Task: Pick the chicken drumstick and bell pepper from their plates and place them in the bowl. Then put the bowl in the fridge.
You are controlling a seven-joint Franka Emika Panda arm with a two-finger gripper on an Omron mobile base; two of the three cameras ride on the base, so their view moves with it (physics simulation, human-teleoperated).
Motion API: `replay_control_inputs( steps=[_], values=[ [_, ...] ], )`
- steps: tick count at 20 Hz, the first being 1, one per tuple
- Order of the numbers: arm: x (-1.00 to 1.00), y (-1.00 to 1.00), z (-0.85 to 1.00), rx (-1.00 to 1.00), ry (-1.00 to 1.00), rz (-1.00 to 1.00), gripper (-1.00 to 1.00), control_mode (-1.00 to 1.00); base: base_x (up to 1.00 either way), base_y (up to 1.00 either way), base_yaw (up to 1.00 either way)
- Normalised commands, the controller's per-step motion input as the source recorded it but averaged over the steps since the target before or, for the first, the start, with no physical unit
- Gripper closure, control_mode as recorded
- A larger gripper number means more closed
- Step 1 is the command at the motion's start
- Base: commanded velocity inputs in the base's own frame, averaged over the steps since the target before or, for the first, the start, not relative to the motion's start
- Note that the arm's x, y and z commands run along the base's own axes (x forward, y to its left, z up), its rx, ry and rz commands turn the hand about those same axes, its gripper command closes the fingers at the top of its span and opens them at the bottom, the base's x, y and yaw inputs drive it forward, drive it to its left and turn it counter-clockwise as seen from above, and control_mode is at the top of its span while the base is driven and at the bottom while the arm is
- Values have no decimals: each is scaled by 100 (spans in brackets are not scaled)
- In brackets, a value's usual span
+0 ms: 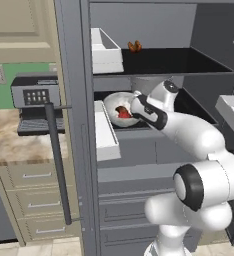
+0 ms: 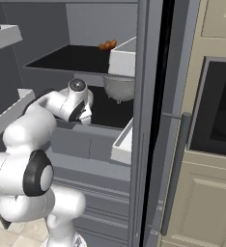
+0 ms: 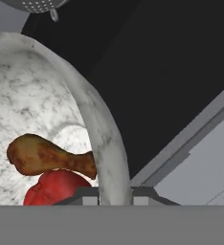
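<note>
Closest to my hand cam is the bowl [image 3: 106, 158] rim, running up through the middle of the frame with my gripper [image 3: 115, 194] clamped on it at the bottom centre, one fingertip either side of the wall. Inside the bowl, lower left of that view, the chicken drumstick [image 3: 47, 157] lies across the top of the bell pepper [image 3: 56, 187], touching it. At the very top left there's a perforated steel colander [image 3: 35, 5] peeking in.

In the left base view the bowl [image 1: 114, 107] sits tilted toward the camera around mid-frame, over the dark middle shelf [image 1: 194, 107] of the open fridge [image 1: 74, 125], with the red pepper [image 1: 124, 113] visible inside. A white door bin [image 1: 105, 132] is just below left of it. Upper shelf has a small orange-brown food item [image 1: 134, 47] toward the back. Far left, a black coffee machine [image 1: 35, 97] sits on the marble counter [image 1: 9, 137].

Right base view shows the colander [image 2: 119, 88] at centre on the middle shelf.
</note>
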Motion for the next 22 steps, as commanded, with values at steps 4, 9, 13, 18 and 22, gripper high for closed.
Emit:
replay_control_inputs(
  steps=[4,9,13,18,22],
  values=[
    [29,14,-16,0,0,0,100,-100,0,0,0],
    [39,3,-14,0,0,0,100,-100,0,0,0],
    [29,5,-11,0,0,0,100,-100,0,0,0],
    [13,9,-11,0,0,0,100,-100,0,0,0],
    [0,6,-15,0,0,0,-100,-100,0,0,0]
  ],
)
